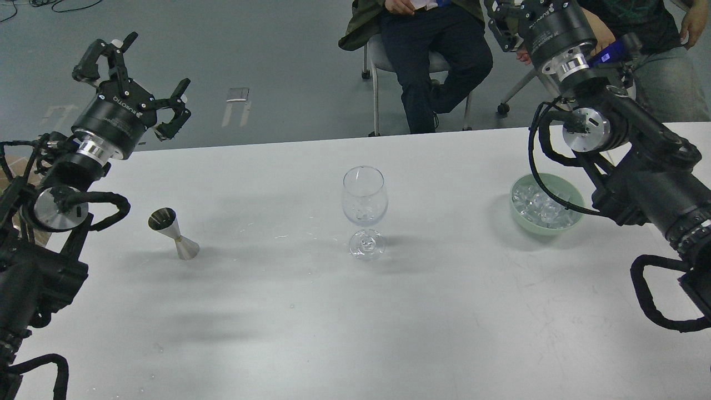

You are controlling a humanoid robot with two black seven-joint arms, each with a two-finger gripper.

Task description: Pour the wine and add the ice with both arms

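The near half of the white table [333, 333] is bare of objects, which leaves both arms room to swing in from the side edges.

Further in, three things stand in a loose row across the middle. One metal measuring cup [173, 233], shaped like two cones joined at the waist, sits toward the left edge, near the left arm; it probably carries the wine, though I cannot tell what is in it. One clear stemmed wine glass [364, 211] stands upright at the centre, between the two arms, so either can reach it; no wine shows in it. One pale green bowl [522, 214] rests near the right edge, partly behind the right arm, and holds the ice [541, 208], a heap of small clear cubes too jumbled to count.

Beyond the far edge both arms are raised. The left gripper [136, 80] has its fingers spread wide and empty. The right gripper [502, 25] is open but cut off by the top of the view, so I cannot tell whether it holds anything.

One seated person [433, 61] is behind the table, and part of a second person [664, 66] shows behind the right arm.
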